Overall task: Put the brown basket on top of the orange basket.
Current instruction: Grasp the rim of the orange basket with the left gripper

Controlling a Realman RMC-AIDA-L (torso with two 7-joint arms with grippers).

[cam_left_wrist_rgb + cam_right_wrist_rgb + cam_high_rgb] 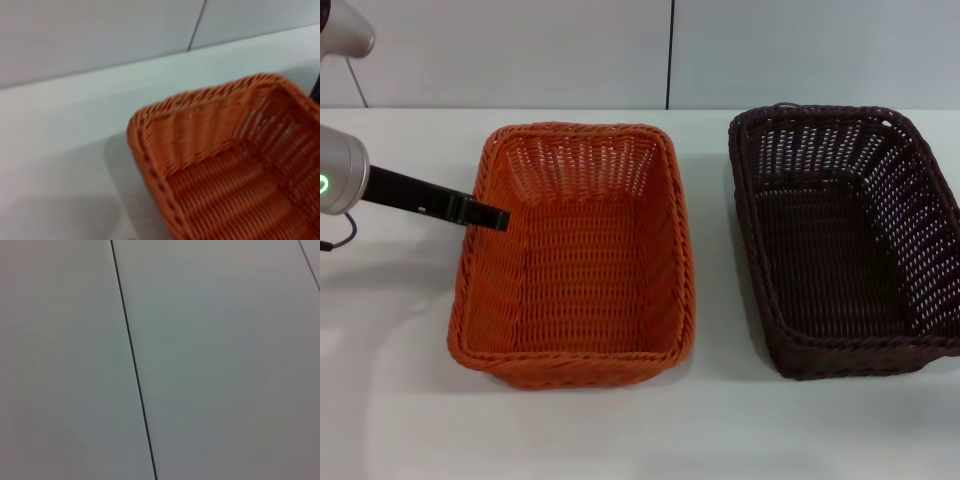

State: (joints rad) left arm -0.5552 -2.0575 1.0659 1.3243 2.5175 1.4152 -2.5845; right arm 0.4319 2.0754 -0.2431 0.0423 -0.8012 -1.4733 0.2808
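The orange basket (pixel 575 255) stands on the white table, left of centre in the head view, and it holds nothing. The brown basket (pixel 845 240) stands upright to its right with a gap of bare table between them, and it too holds nothing. My left gripper (pixel 488 215) reaches in from the left and ends right at the orange basket's left rim, near its far corner. The left wrist view shows one corner of the orange basket (pixel 220 165) from close by. My right gripper shows in no view.
The white table (pixel 400 400) has bare surface in front of both baskets and to the left. A pale panelled wall (pixel 670 50) runs along the back, and the right wrist view shows only wall panel (pixel 225 365) with a dark seam.
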